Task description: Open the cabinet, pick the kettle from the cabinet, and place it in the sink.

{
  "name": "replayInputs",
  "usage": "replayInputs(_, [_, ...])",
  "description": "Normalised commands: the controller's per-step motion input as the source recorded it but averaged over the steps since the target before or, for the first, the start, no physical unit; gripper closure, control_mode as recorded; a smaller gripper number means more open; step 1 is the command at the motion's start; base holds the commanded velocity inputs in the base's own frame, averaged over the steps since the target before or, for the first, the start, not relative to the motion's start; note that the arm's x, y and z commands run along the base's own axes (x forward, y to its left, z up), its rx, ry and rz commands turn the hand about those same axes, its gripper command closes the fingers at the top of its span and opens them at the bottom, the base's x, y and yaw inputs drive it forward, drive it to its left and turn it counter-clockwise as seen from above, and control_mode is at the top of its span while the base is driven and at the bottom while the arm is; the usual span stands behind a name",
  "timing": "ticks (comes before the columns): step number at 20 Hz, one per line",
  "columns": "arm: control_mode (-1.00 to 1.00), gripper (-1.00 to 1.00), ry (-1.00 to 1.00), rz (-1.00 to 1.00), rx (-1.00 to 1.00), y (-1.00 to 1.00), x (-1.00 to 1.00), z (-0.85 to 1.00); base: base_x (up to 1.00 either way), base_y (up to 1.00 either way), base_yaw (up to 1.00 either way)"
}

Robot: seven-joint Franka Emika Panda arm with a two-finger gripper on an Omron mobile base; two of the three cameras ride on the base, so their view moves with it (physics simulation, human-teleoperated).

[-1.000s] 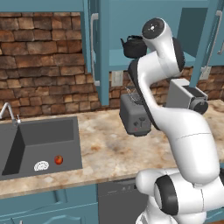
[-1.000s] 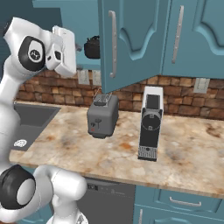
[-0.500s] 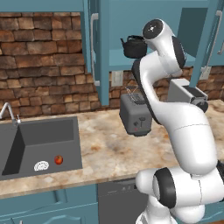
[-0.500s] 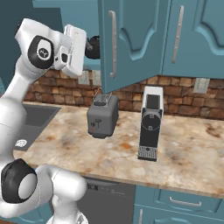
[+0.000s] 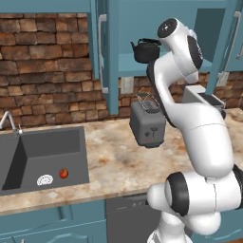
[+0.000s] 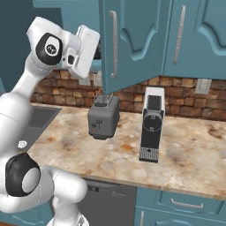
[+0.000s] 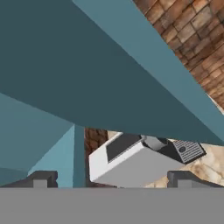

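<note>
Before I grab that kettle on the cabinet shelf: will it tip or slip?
The kettle looks squat and round-bodied, so it probably sits stably and won't tip easily. Its smooth rounded body may slip between fingers; the arched top handle seems the safer grip. It looks rigid.

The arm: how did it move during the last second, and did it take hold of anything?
The arm moved its hand toward the open cabinet. In the right base view the hand moved right, nearer to the open door. The gripper is open as before, holding nothing. The kettle stayed on its shelf, and the toaster, the coffee machine and the sink did not move.
</note>
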Motion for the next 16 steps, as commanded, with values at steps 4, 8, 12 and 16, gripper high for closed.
replayInputs(4, [-1.0, -1.0, -0.03, -0.18, 0.09, -0.2, 0.01, -0.08, 0.0, 0.0, 0.0])
replayInputs(8, [-1.0, -1.0, 0.0, -0.18, 0.1, -0.24, 0.02, -0.09, 0.0, 0.0, 0.0])
replayInputs(12, [-1.0, -1.0, -0.04, -0.19, 0.07, -0.2, 0.0, -0.13, 0.0, 0.0, 0.0])
replayInputs(16, [-1.0, -1.0, -0.04, -0.19, 0.08, -0.22, 0.0, -0.14, 0.0, 0.0, 0.0])
